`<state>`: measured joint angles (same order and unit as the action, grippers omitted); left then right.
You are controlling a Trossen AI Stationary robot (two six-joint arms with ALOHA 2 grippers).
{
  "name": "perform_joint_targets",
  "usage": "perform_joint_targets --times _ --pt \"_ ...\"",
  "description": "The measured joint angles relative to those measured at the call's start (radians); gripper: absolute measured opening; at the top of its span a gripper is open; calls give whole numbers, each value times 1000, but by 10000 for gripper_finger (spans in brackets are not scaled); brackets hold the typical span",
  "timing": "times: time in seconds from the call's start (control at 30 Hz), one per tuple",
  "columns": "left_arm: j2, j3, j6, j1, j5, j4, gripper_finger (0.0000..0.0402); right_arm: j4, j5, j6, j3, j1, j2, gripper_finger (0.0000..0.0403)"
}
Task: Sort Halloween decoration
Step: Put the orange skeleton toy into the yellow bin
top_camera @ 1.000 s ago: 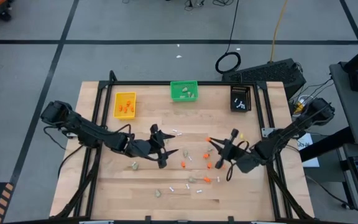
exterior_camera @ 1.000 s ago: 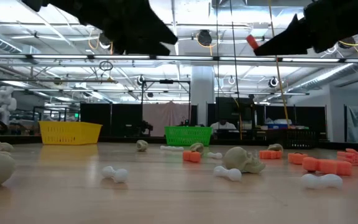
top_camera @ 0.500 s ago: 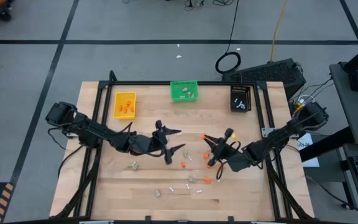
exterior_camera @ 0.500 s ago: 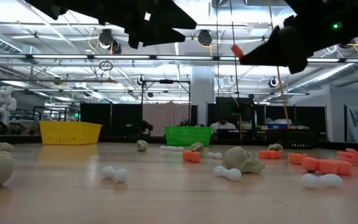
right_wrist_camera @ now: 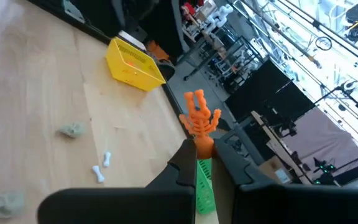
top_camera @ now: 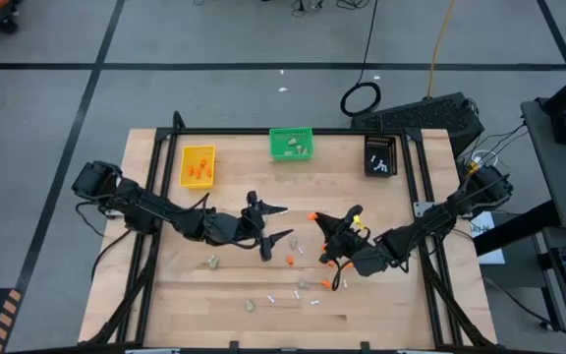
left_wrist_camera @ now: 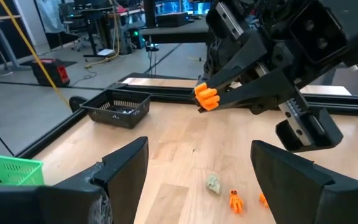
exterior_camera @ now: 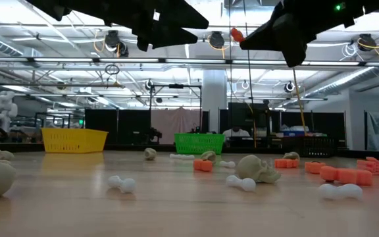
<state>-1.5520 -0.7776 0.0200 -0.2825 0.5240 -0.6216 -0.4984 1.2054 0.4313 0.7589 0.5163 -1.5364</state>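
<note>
My right gripper [top_camera: 316, 220] hovers above the table's middle, shut on a bright orange Halloween decoration piece [right_wrist_camera: 199, 118], also seen in the left wrist view [left_wrist_camera: 207, 98]. My left gripper [top_camera: 281, 222] stands open just left of it, also above the table, its fingers pointing at the right gripper with nothing between them [left_wrist_camera: 199, 149]. Other decoration pieces lie on the wood: orange bits [top_camera: 289, 260], beige lumps [top_camera: 212, 262] and white sticks [top_camera: 272, 296]. My right gripper pinches the orange piece's lower end [right_wrist_camera: 202, 145] between its two fingertips [right_wrist_camera: 188, 157]. The fingers come about level from the table's right side. The rest of the piece sticks out past the fingertips, lifted clear of the table.
A yellow bin [top_camera: 198, 165], a green bin [top_camera: 291, 144] and a black bin [top_camera: 380, 154] stand along the table's far edge, each with pieces inside. More loose pieces lie near the front [top_camera: 250, 306]. The two grippers are close together.
My right gripper has carried the orange piece toward the table's left, closer to my left gripper, and has rolled about its own axis, staying shut. My left gripper has swung its open fingers a little toward the right gripper, then kept still.
</note>
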Motion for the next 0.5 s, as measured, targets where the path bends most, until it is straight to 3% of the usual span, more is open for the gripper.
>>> perform_joint_targets --times 0.17,0.5 --pt "0 0 0 -1 0 1 280 1 -32 -65 0 0 0 8" --pt "0 0 0 -4 -52 2 280 2 -372 -426 0 3 0 12"
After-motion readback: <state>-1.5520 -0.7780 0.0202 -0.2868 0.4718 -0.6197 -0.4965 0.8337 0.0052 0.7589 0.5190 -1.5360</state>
